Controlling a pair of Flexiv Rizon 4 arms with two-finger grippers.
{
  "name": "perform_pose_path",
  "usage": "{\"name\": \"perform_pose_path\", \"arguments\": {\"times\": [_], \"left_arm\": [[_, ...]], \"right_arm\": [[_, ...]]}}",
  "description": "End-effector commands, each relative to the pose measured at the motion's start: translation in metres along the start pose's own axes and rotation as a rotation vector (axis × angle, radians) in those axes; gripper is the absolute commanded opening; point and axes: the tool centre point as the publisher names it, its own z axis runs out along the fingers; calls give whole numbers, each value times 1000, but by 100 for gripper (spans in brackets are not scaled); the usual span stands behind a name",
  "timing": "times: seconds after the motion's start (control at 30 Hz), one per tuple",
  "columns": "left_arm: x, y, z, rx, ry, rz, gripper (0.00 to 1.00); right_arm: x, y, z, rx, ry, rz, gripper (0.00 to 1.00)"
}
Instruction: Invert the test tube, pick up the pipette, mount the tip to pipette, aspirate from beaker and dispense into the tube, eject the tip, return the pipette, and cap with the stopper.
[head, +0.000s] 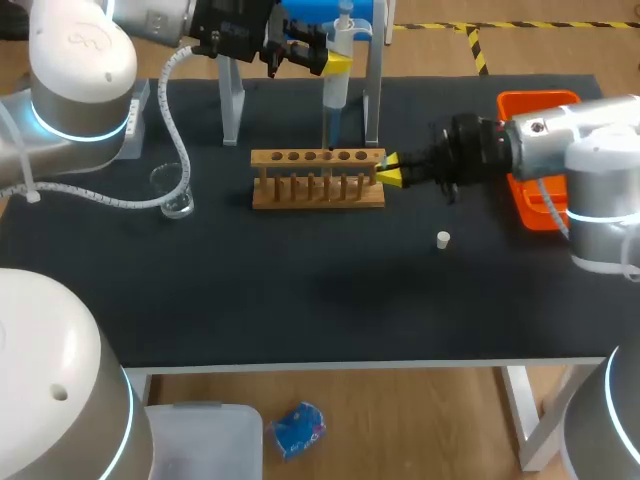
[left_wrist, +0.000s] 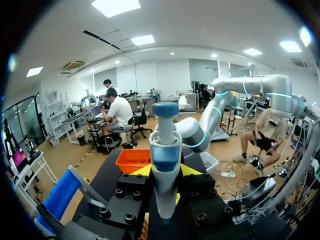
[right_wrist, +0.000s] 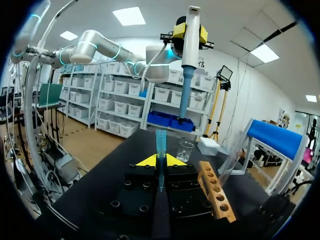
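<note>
pipette (left_wrist: 165, 150) held in your left gripper (left_wrist: 165, 175) is hovering near the tip (right_wrist: 160, 145) your right gripper (right_wrist: 160, 161) is pinching, risking a crooked mount if misaligned.

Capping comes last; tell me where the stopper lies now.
Head view: the stopper lies loose on the table, right of the wooden rack and nearer the front edge than the right pincer.

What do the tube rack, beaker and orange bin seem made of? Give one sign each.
Tube rack: probably unfinished wood, pale tan and matte.
Beaker: clear glass or plastic; the table shows through.
Orange bin: likely plastic, with uniform bright colour and a slight sheen.
</note>
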Motion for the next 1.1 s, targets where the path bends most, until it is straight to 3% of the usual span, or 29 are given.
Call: {"name": "perform_pose_path", "arguments": {"times": [0.03, 0.73, 1.1], "left_arm": [[0, 0, -1, 0, 0, 0, 0], [0, 0, -1, 0, 0, 0, 0], [0, 0, -1, 0, 0, 0, 0]], "right_arm": [[-6, -1, 20, 16, -12, -23, 0], [-33, -7, 53, 25, -34, -26, 0], [-33, -5, 61, 28, -22, -21, 0]]}}
